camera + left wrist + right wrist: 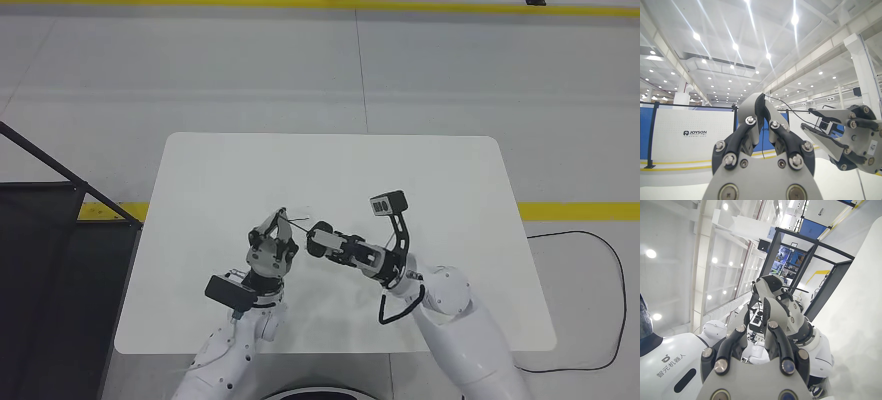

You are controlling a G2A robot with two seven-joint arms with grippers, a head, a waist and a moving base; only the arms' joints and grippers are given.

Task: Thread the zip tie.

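Arching out of the left gripper (762,99), whose fingers are pinched tight on it, the zip tie (763,140) is held up over the table (420,180). Its thin free end curves across into the gap of the right gripper (806,118), whose jaws stand spread apart with nothing gripped. Threading looks barely begun. Next, the right gripper likely needs to close on that end and then steer it precisely toward the head's slot.

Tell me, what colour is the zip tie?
Black. The zip tie shows best in the left wrist view.
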